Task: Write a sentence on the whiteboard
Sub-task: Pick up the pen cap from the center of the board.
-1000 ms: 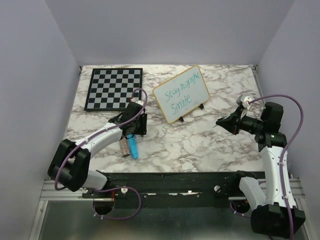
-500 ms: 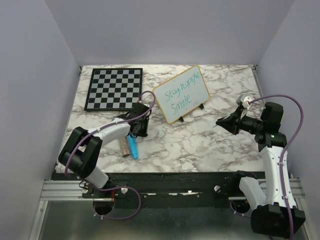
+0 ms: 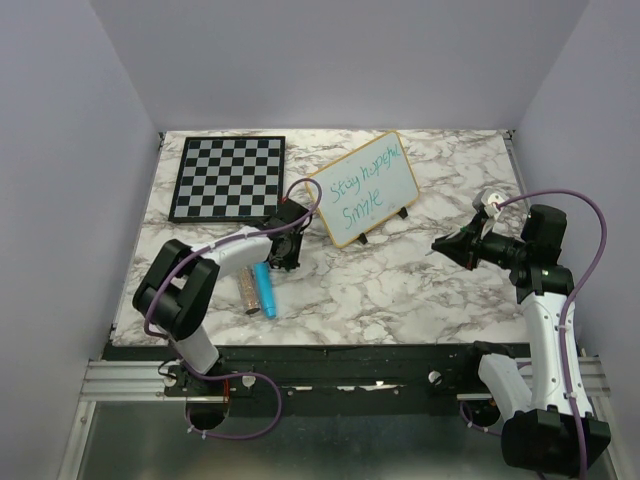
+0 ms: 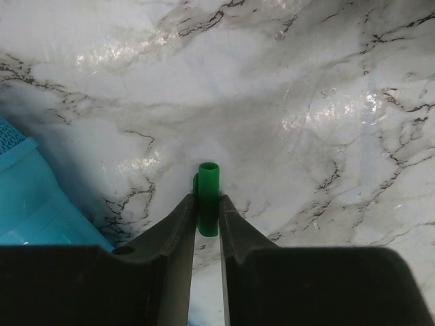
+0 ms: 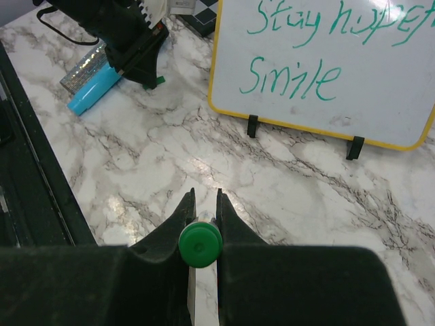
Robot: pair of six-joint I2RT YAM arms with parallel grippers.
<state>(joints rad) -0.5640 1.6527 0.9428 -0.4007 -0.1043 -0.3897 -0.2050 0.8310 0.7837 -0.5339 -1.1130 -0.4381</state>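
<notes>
The whiteboard [image 3: 392, 186] stands tilted on small black feet at mid-table. The sentence [image 3: 361, 196] on it is in green marker, "Stay hopeful" above "Smile", and also shows in the right wrist view [image 5: 291, 76]. My left gripper [image 3: 286, 256] sits low over the table just left of the board. In its wrist view the left gripper [image 4: 206, 197] is shut on a green marker cap [image 4: 208, 178]. My right gripper [image 3: 440, 246] hovers to the right of the board. It is shut [image 5: 202, 195] on the green marker [image 5: 200, 246], seen end-on.
A black-and-white chessboard [image 3: 228, 178] lies at the back left. A blue cylinder [image 3: 264, 290] and a glittery tube [image 3: 246, 291] lie by the left arm near the front edge. Grey walls close in three sides.
My left arm has lowered and slightly turned its gripper, still near the whiteboard's left edge. The right arm has not moved.
</notes>
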